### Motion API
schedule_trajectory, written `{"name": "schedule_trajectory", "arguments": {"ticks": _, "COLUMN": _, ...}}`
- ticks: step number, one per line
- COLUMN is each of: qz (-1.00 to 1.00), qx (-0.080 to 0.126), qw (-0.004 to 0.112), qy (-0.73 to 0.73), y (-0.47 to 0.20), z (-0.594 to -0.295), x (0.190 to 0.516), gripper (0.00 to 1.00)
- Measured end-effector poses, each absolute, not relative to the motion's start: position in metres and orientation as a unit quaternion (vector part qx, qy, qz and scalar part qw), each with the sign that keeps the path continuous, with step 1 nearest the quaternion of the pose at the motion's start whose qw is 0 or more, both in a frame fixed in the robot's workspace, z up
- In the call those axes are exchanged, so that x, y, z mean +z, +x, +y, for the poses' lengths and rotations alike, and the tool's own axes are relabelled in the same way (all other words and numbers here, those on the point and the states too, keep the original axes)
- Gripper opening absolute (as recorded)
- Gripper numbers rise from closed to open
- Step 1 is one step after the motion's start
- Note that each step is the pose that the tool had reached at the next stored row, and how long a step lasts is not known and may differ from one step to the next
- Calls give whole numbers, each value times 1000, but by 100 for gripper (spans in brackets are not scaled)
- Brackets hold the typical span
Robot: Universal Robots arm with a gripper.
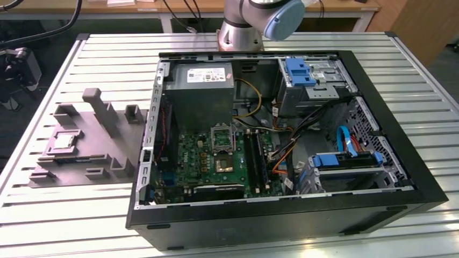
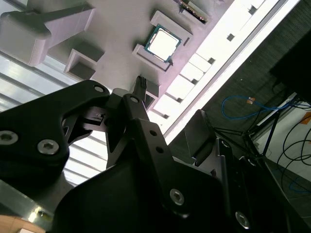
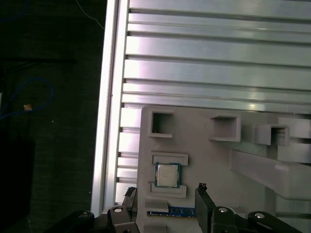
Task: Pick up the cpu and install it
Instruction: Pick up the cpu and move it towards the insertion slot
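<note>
**Item: cpu** (image 3: 167, 174), small square chip with a silvery top and a blue-green rim. It lies flat in a shallow recess of the grey fixture (image 3: 218, 165), with a raised lip on two opposite sides. In the exterior view the cpu (image 1: 63, 141) sits toward the fixture's (image 1: 75, 161) left part, well apart from the computer case (image 1: 287, 207). Nothing touches it.

**Item: hand** (image 3: 166, 190), black, two fingers (image 3: 206, 206). It is part open and holds nothing. In the first wrist view the fingertips stand on either side of a line through the chip, near it but not around it. They are well above the fixture. In the second wrist view the hand (image 2: 170, 99) is near the cpu (image 2: 164, 43), with a gap of bare fixture (image 2: 121, 29) between them.

**Item: table** (image 1: 107, 54), ribbed aluminium slats. It carries the fixture and the case side by side.

**Item: computer case**, black, side panel off. Inside are a green circuit board (image 1: 193, 156) with a metal-framed socket (image 1: 222, 138) and a grey power supply (image 1: 201, 91).

**Item: arm** (image 1: 251, 21). Its base stands at the table's far edge, behind the case.

**Item: blue strip** (image 3: 182, 212), lying in the fixture just beside the chip's recess, between the fingers.
</note>
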State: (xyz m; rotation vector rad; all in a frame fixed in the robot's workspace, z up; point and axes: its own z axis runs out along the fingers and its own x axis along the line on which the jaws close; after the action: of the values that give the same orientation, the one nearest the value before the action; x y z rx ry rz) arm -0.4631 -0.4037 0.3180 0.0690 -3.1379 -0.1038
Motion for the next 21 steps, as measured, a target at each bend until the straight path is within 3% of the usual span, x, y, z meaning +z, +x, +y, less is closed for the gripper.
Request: {"name": "schedule_trajectory", "arguments": {"ticks": 21, "qz": -999, "qx": -33, "qw": 1, "qy": 22, "y": -463, "z": -404, "x": 315, "gripper": 59}}
